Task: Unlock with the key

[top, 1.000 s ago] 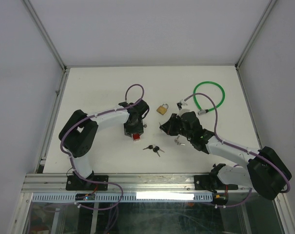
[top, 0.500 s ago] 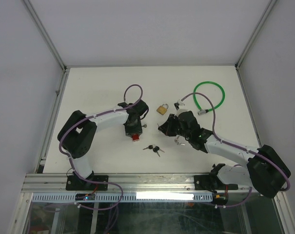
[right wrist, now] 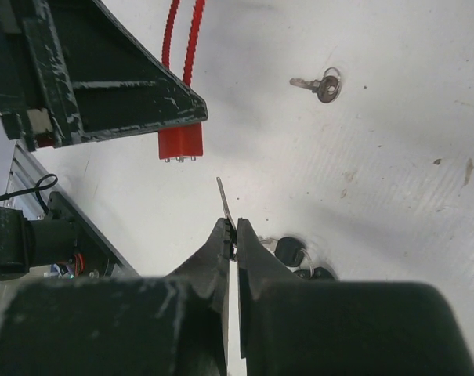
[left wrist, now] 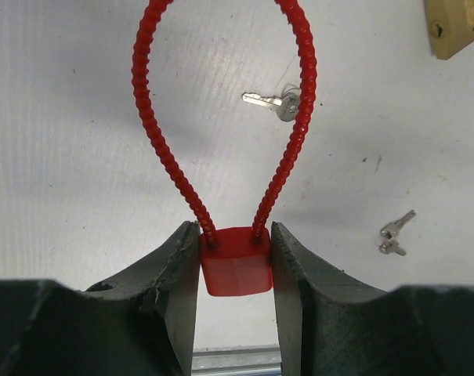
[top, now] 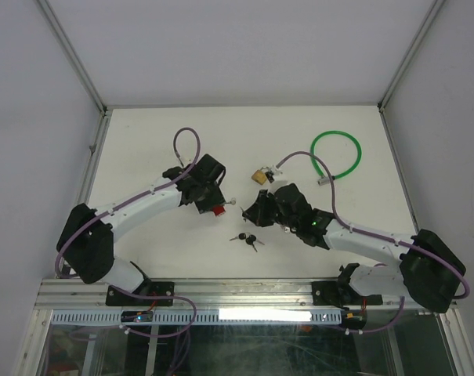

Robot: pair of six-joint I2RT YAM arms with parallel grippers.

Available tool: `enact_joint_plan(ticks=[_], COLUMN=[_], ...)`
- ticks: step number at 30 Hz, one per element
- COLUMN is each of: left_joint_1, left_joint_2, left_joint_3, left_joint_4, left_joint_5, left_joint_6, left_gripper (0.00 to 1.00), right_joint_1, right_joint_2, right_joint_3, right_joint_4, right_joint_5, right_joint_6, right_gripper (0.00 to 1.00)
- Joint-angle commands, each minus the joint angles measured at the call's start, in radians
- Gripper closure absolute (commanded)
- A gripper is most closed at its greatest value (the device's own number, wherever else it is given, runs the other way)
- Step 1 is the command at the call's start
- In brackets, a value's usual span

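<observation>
Clamping ribbed red lock — L gripper (R gripper: thin key).

green cable loop, brass padlock, black keys

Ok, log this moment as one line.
left gripper: shut on red cable lock | right gripper: shut on key, tip short of lock | stage: key not yet inserted
</observation>
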Motion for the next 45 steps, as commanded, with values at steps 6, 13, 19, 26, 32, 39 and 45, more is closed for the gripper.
enact_joint_plan(ticks=[6, 13, 19, 26, 32, 39, 45], left_joint_1=[0.002, 0.002, 0.001, 0.001, 0.002, 0.0, 0.0], left_joint_2=[-0.182, -0.214, -0.213, -0.211, -0.211, -0.203, -0.198], left_joint_3=[-0.051, -0.103, -0.11, -0.116, -0.124, -0.128, -0.131], left_joint_4=[0.099, 0.18, 0.197, 0.215, 0.216, 0.224, 0.228], left_joint_5=[-0.019, 0.044, 0.054, 0.069, 0.063, 0.069, 0.07], left_joint_6=[-0.169, -0.19, -0.177, -0.158, -0.152, -0.143, -0.137], left_gripper=[0.95, 0.97, 0.99, 1.0, 1.0, 1.0, 1.0], right_joint_1=[0.065, 0.081, 0.088, 0.088, 0.088, 0.088, 0.088], right_joint_2=[0.033, 0.092, 0.111, 0.126, 0.118, 0.109, 0.105], right_joint_3=[0.058, 0.074, 0.085, 0.098, 0.098, 0.093, 0.09], right_joint_4=[0.043, 0.101, 0.12, 0.133, 0.132, 0.136, 0.141], right_joint_5=[0.038, -0.015, -0.017, -0.012, -0.01, -0.01, -0.01], right_joint_6=[0.047, 0.075, 0.084, 0.09, 0.09, 0.09, 0.09], right_gripper=[1.0, 1.0, 1.0, 1.0, 1.0, 1.0, 1.0])
